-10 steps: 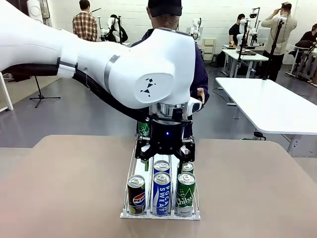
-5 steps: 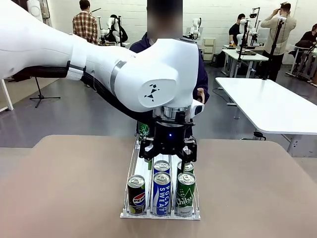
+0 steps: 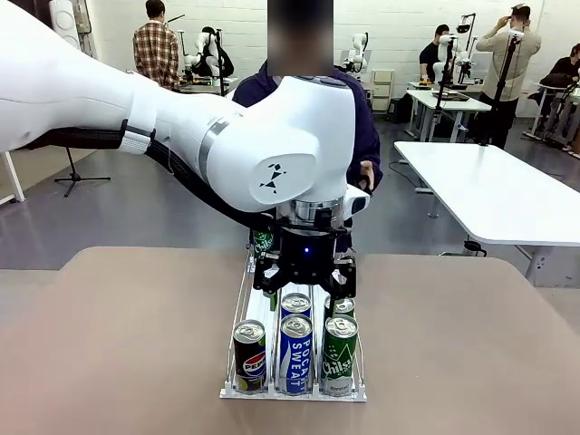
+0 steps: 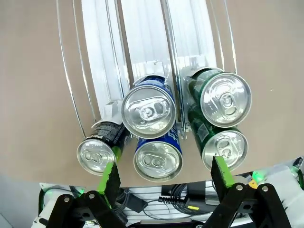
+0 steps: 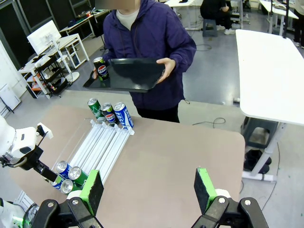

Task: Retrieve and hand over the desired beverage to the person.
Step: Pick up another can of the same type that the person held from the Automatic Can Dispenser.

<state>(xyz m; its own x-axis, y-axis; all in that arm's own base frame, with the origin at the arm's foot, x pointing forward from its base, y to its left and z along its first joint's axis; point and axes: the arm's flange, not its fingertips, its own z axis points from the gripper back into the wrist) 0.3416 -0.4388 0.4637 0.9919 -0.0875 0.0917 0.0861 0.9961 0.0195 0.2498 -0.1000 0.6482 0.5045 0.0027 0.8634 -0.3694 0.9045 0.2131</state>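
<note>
1. Left gripper has barely shifted this past second; it hovers over the rack, jaws wide and empty.
2. Blue can sits beneath, ungrasped; which beverage is wanted is unclear.
3. Right gripper jaws wide; person waits with tray.

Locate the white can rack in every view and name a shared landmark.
Front view: the white can rack, bottom centre.
Left wrist view: the rack, top centre down to the blue cans.
Right wrist view: the rack, lower left, slanting toward the person.
Shared landmark: those blue cans at its robot-side end.
</note>
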